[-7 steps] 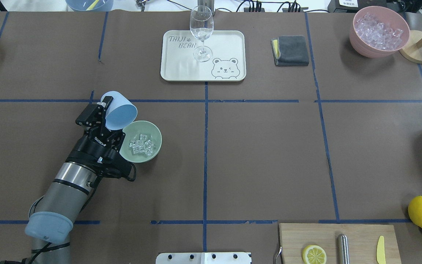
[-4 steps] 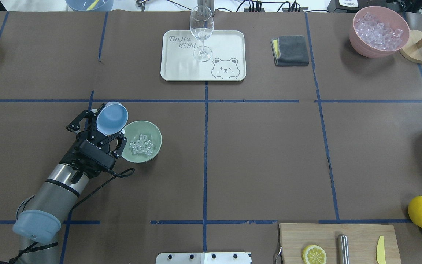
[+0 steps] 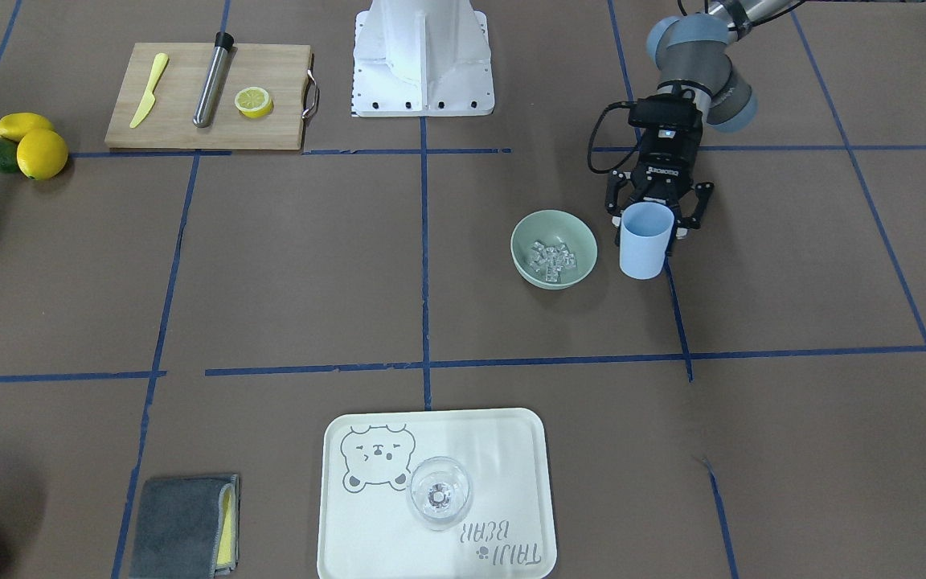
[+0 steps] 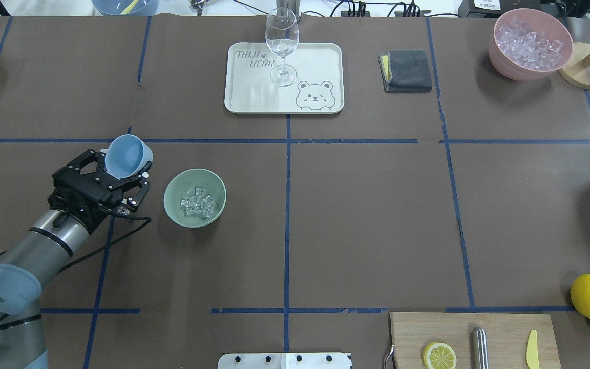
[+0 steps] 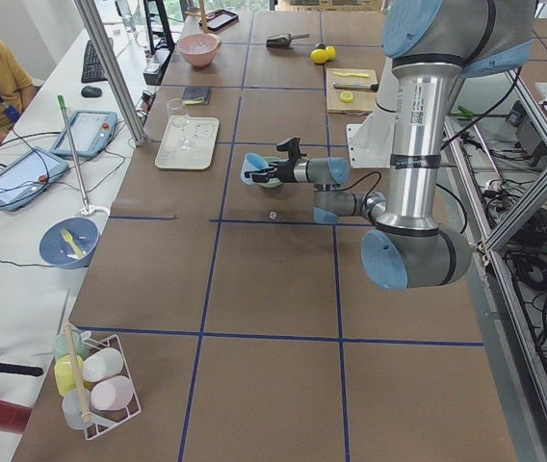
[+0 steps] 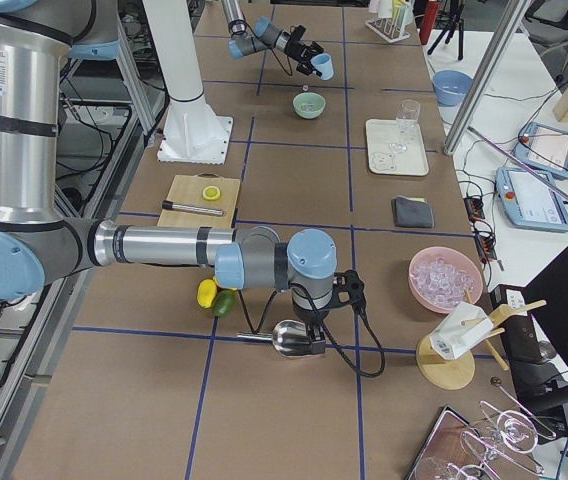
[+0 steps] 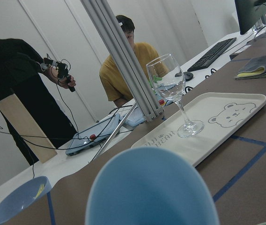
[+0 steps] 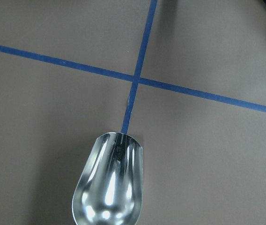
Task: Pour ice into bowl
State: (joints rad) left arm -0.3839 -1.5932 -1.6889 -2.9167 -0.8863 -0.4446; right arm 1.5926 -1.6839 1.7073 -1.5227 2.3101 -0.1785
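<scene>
The pale mint-green bowl stands on the table with a handful of clear ice cubes in it. It also shows in the front view, with the ice inside. My left gripper is shut on a light blue cup, held upright just left of the bowl and apart from it. The cup looks empty. In the front view the cup is in the left gripper. My right gripper is far off beside a metal scoop. I cannot tell whether it is open or shut.
A cream tray with a wine glass stands at the back centre, a grey cloth to its right. A pink bowl of ice is back right. A cutting board and lemons are front right.
The blue cup went from tipped over the bowl to upright. My left arm drew it leftward, away from the bowl. The ice stays in the bowl.
</scene>
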